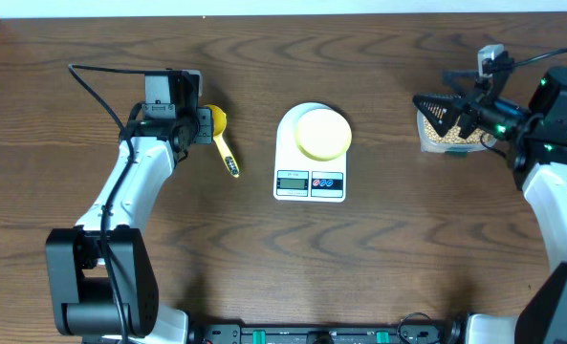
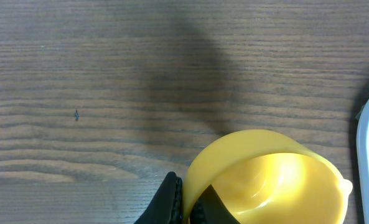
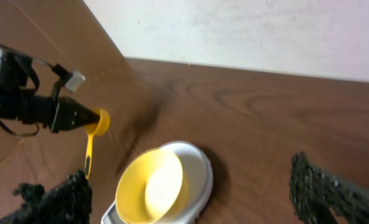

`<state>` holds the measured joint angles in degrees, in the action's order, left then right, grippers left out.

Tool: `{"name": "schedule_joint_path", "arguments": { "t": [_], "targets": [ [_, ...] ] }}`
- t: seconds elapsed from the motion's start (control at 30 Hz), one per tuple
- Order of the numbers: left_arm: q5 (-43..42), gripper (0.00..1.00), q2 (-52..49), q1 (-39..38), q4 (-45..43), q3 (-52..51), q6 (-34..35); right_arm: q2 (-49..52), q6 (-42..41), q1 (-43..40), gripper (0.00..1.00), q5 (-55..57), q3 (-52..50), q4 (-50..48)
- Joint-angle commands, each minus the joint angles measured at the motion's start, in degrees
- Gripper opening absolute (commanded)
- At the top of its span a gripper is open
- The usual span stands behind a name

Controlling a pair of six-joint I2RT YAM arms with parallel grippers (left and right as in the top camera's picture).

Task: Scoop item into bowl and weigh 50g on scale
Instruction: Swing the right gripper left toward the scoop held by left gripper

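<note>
left claw [image 2: 190, 202]: clamping shut on the scoop [image 2: 268, 180] by its cup rim, left of bench centre
right claw [image 1: 444, 113]: hanging wide open over the beans [image 1: 443, 137], lying in their container [image 1: 428, 143] near the right edge
bowl [image 1: 322, 133]: sitting on the scale [image 1: 310, 183], mid-bench
handling: beans likely rolling, light; scoop stiff and slick, its handle offering a steadier hold

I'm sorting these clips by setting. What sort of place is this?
Probably a robot test bench in a lab, not a home kitchen: a wood-grain table by a plain white wall, a kitchen scale with a bowl on it, and a left arm and right arm either side.
</note>
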<state>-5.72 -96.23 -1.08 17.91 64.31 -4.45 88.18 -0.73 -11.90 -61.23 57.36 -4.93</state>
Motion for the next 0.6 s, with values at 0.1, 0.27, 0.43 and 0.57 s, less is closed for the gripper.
{"name": "schedule_joint_path", "arguments": {
  "t": [0.1, 0.27, 0.43, 0.57],
  "targets": [
    [-0.3, 0.08, 1.1, 0.0, -0.1, 0.4, 0.5, 1.4, -4.0, 1.2, 0.99, -2.4, 1.4, -3.6],
    [-0.3, 0.08, 1.1, 0.0, -0.3, 0.4, 0.4, 2.4, -4.6, 2.5, 0.99, -1.8, 1.9, -3.7],
    [-0.3, 0.08, 1.1, 0.0, -0.5, 0.4, 0.5, 4.0, -6.6, 4.6, 0.99, 1.1, 2.0, -5.7],
    [-0.3, 0.08, 1.1, 0.0, -0.5, 0.4, 0.5, 4.9, -8.0, 5.6, 0.99, 1.2, 2.1, -8.2]
  ]
}}
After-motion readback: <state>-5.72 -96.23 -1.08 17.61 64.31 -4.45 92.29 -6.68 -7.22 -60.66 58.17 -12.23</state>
